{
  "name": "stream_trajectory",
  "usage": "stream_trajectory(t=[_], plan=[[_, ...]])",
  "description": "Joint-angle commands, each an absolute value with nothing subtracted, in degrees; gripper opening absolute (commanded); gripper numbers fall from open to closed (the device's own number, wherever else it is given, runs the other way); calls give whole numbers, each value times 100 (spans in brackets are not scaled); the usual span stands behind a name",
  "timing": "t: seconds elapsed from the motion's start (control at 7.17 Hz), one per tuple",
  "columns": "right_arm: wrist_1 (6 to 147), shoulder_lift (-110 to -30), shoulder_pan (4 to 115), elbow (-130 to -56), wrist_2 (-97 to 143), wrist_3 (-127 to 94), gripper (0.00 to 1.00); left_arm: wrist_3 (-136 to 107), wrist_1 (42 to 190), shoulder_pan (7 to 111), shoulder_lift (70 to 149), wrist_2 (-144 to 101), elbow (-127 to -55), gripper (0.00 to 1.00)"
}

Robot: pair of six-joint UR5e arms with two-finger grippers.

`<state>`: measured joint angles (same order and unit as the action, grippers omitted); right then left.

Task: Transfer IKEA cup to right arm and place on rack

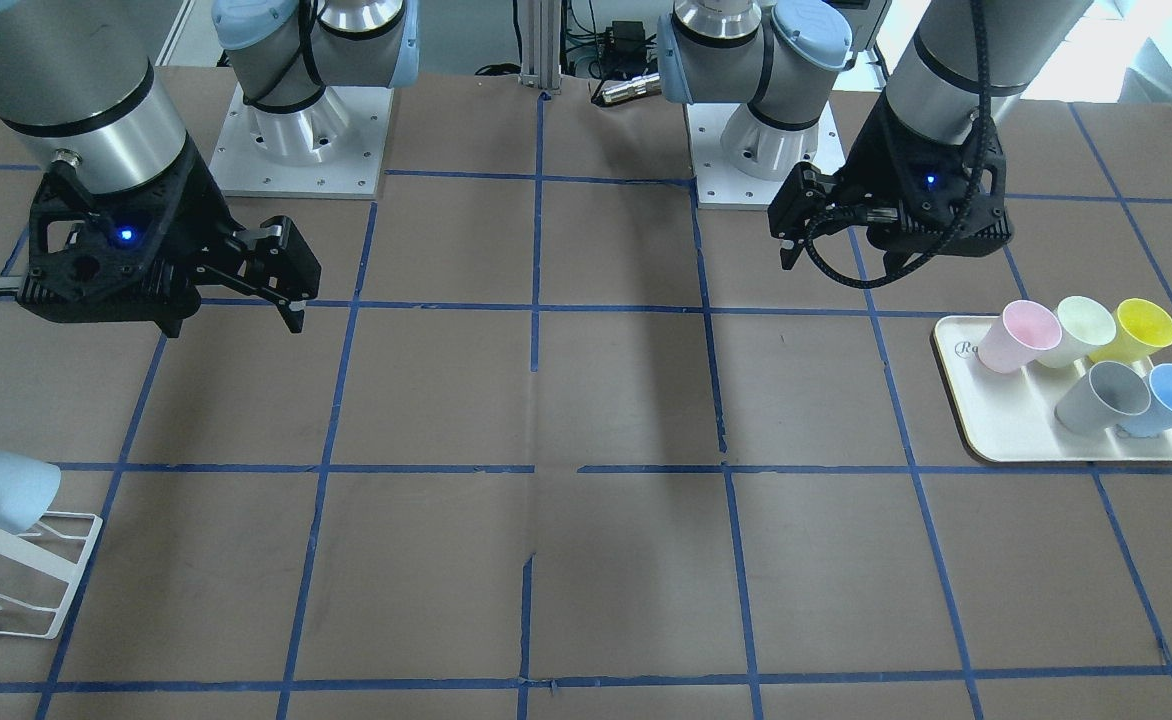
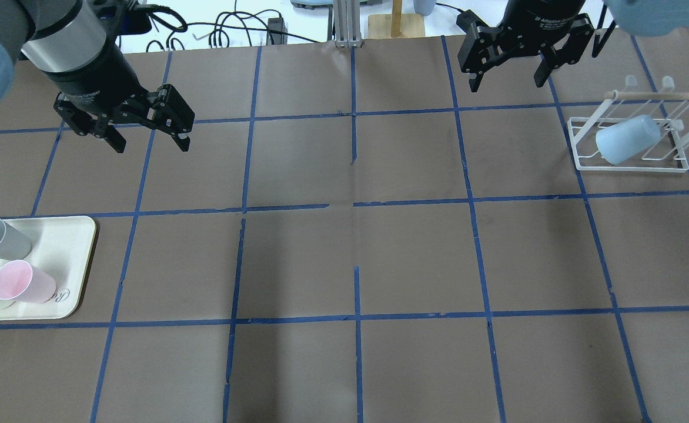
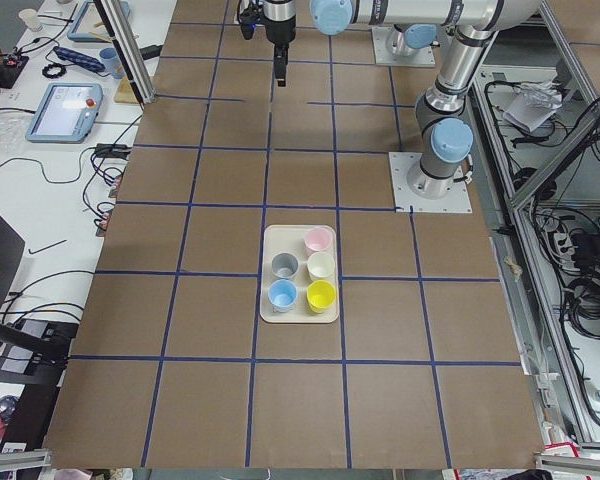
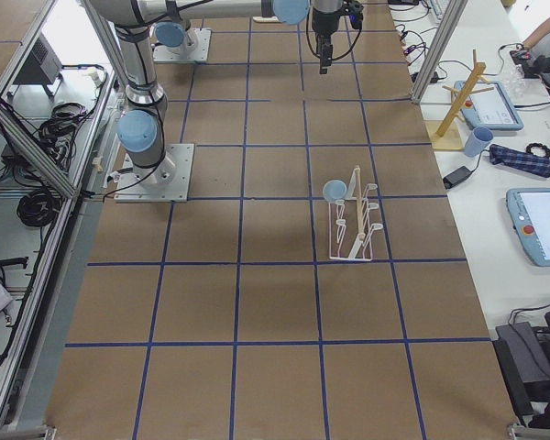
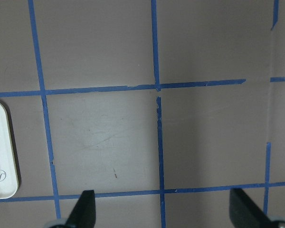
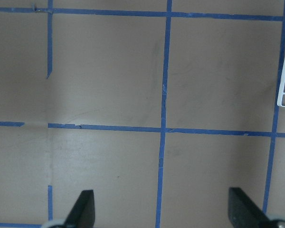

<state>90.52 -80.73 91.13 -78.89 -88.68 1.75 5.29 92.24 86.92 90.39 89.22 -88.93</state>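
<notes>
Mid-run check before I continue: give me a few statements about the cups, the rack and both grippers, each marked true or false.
1. A blue cup lies on the rack. True.
2. The right gripper holds a cup. False: it is open and empty, above the table.
3. The tray carries five cups. True: a pink cup, a pale green cup, a yellow cup, a grey cup and a second blue cup.
4. The left gripper is shut on the second blue cup. False: it is open and empty, over bare table away from the tray.
</notes>
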Motion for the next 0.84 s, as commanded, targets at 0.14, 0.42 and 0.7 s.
stream_trajectory(t=[0.14, 0.42, 0.7], plan=[[9097, -8077, 9105, -7893, -8851, 176, 100, 519, 9211, 8692, 9035, 8912, -8903, 100], [9009, -8164, 9114, -7901, -8886, 193, 100, 519, 9202, 8692, 9035, 8921, -8921, 100], [8983, -8165, 9106, -7893, -8956, 202, 100, 510, 9193, 8692, 9035, 8930, -8921, 100]])
